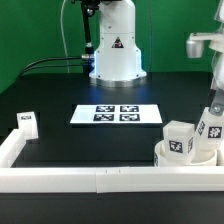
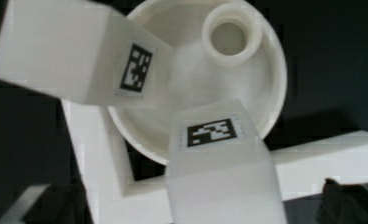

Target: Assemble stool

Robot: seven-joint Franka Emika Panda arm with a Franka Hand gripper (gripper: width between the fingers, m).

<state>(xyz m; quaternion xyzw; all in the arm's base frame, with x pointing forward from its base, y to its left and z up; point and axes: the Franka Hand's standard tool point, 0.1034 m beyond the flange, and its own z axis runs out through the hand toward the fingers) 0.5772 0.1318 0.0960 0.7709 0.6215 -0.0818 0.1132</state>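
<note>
Two chunky rectangular white plastic legs (image 1: 180,142) sit at the round rimmed white seat disc (image 1: 165,158) just below the claw (image 1: 212,105); a third leg (image 1: 25,122) lies far from it on the black surface (image 1: 60,95). Claw is open and empty; assembly looks midway.

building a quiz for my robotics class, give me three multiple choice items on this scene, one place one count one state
1. Where does the seat lie? A exterior view's right B exterior view's left C against the robot base
2. How many tags are on the marker board? A two B four C six
3. The hole in the seat is A empty B filled by a leg C taped over
Answers: 1 A, it sits low at that side; 2 B, two rows of two; 3 A, the wrist view shows it open
</note>
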